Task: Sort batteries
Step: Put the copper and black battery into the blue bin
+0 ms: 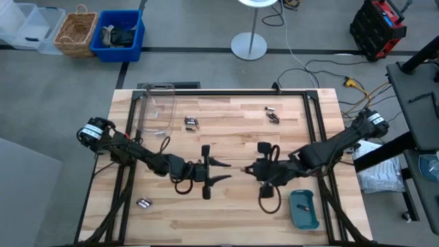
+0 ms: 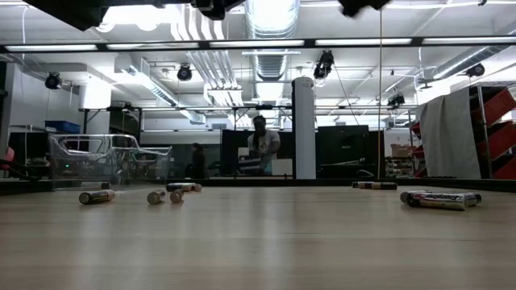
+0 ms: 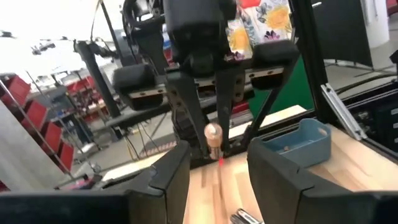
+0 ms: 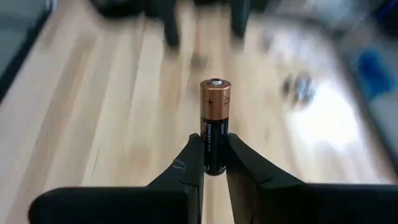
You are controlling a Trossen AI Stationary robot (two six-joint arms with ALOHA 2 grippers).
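The right gripper (image 4: 211, 163) is clamped on one battery (image 4: 215, 124) by its lower end, the coppery upper part and silvery cap standing out past the fingertips. In the high view this gripper (image 1: 245, 168) sits near the table centre, facing the left gripper (image 1: 228, 171), which is spread wide with nothing between its fingers. The left wrist view shows the same battery (image 3: 213, 140) held end-on just beyond the left arm's parted fingers (image 3: 166, 180).

Judged step: transfer or delivery of the held battery. If a handover is intended, bring the left fingers around the exposed upper half only, close fully, then release on the right. A grip this low leaves the battery free to pivot, so keep wrist motion slow and the cell's axis steady.

The teal tray (image 1: 304, 210) lies at about 4 o'clock from the right gripper, near the table's front right corner; something small lies in it, but what it is cannot be told. The clear box (image 1: 155, 108) stands at about 10 o'clock from centre, at the far left.

Loose batteries remain: a group (image 1: 191, 123) at 11 o'clock just beside the box, a group (image 1: 272, 114) at 1 o'clock, and one group (image 1: 143, 203) at 8 o'clock near the front left edge.

The path from the right gripper to the tray starts above loose cells; the arm's own cable loop hangs near it. A person (image 2: 262, 145) stands in the room beyond, well apart from the table.
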